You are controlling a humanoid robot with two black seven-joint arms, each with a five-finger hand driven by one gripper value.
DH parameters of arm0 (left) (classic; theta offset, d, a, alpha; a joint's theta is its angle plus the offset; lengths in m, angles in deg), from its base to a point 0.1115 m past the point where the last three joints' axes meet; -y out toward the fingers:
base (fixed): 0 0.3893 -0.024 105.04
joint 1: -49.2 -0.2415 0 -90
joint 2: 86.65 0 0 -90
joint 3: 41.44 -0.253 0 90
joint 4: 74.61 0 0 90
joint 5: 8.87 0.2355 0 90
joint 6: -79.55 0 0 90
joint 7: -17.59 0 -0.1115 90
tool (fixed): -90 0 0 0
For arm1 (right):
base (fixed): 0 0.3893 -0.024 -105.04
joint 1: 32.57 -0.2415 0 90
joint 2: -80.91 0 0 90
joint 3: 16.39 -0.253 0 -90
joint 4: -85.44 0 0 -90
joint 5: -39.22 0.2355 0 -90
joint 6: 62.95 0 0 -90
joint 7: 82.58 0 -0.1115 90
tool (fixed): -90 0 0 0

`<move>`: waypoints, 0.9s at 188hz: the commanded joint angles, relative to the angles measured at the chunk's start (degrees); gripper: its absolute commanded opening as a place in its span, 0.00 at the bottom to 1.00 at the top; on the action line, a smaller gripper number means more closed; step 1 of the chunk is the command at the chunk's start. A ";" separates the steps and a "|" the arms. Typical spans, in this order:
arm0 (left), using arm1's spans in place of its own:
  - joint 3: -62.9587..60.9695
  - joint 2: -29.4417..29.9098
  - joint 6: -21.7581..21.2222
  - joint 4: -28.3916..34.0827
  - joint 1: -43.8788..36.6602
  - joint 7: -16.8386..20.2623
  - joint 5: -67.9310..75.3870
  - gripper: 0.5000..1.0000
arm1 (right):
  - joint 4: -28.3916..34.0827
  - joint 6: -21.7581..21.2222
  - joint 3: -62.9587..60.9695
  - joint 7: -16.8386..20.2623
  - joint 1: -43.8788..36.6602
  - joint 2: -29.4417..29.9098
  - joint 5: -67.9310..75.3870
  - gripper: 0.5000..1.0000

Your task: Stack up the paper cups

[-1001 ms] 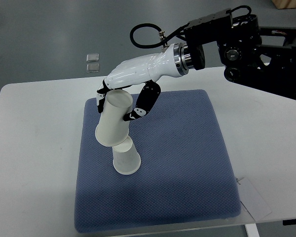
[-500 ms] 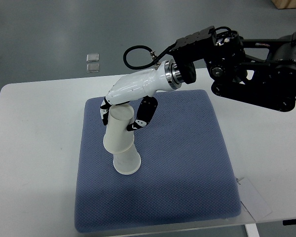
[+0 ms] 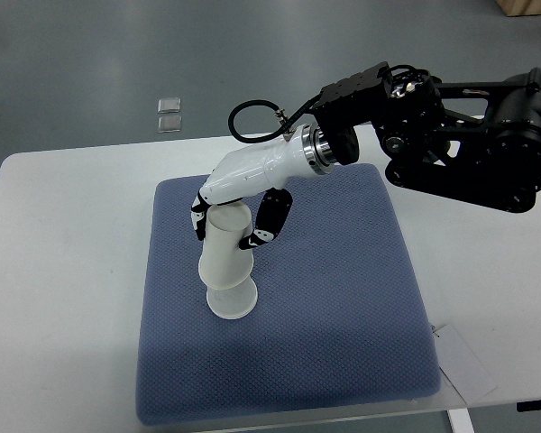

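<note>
Two white paper cups stand upside down on the blue mat [image 3: 343,298]. The lower cup [image 3: 232,300] rests on its rim, and only its wide bottom band shows. The upper cup [image 3: 225,248] sits over it, nearly upright and pushed most of the way down. My right hand [image 3: 236,215], white with black fingers, reaches in from the right and is shut on the upper cup near its top. The left arm is out of view.
The mat lies on a white table [image 3: 63,271]. A white paper sheet [image 3: 464,361] pokes out at the mat's front right corner. Two small clear squares [image 3: 169,114] lie on the grey floor beyond the table.
The right hand has lowered the upper cup and tipped it upright, sliding it further down over the lower cup. The arm has dropped and shifted slightly right.
</note>
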 commanded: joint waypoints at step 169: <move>-0.01 0.00 0.00 0.00 0.00 0.00 0.00 1.00 | -16.17 9.15 -21.33 10.64 16.95 -0.70 25.31 0.82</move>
